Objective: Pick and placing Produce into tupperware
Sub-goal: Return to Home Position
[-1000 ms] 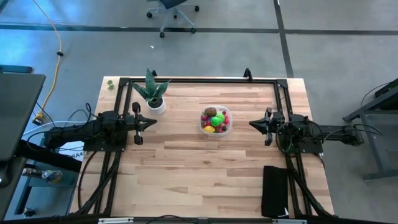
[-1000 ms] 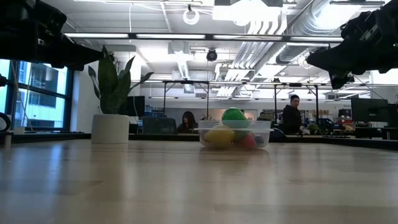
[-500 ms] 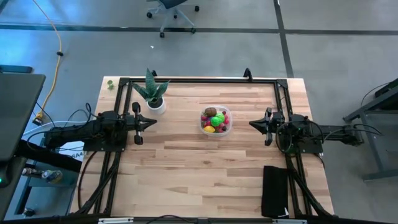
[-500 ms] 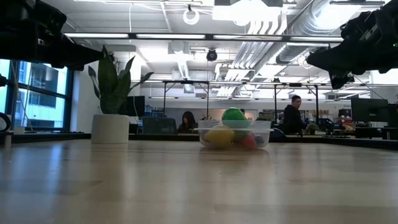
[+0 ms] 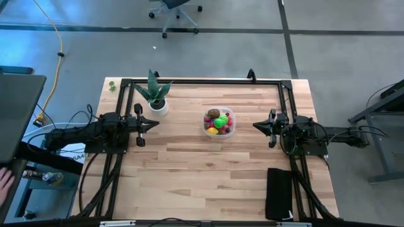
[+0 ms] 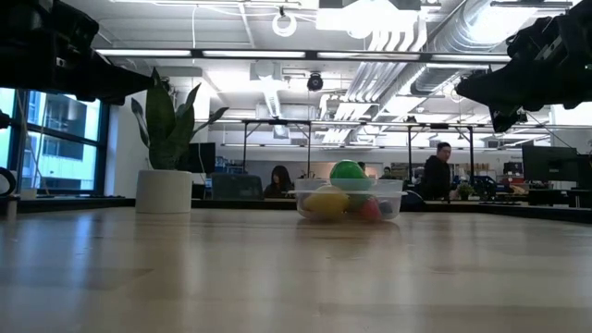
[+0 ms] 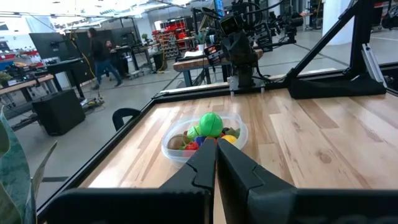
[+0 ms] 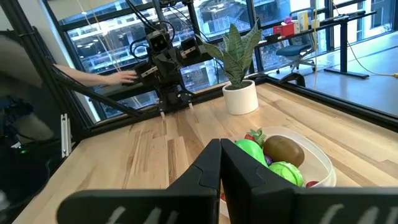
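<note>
The clear tupperware (image 5: 219, 123) stands on its base near the middle of the table and holds the produce: a bright green round piece (image 6: 348, 171), a yellow one (image 6: 326, 201), a brown kiwi-like one (image 8: 283, 150) and red ones. My left gripper (image 5: 156, 125) hovers shut at the table's left, above the wood, pointing at the container. My right gripper (image 5: 255, 125) hovers shut at the right, also pointing at it. Both show in their wrist views, left gripper (image 7: 216, 151) and right gripper (image 8: 221, 151), with fingers together and empty.
A spiky green plant in a white pot (image 5: 156, 96) stands at the far left of the table, beside my left arm. A black flat object (image 5: 278, 192) lies near the right near corner. People move in the room beyond the table (image 6: 435, 173).
</note>
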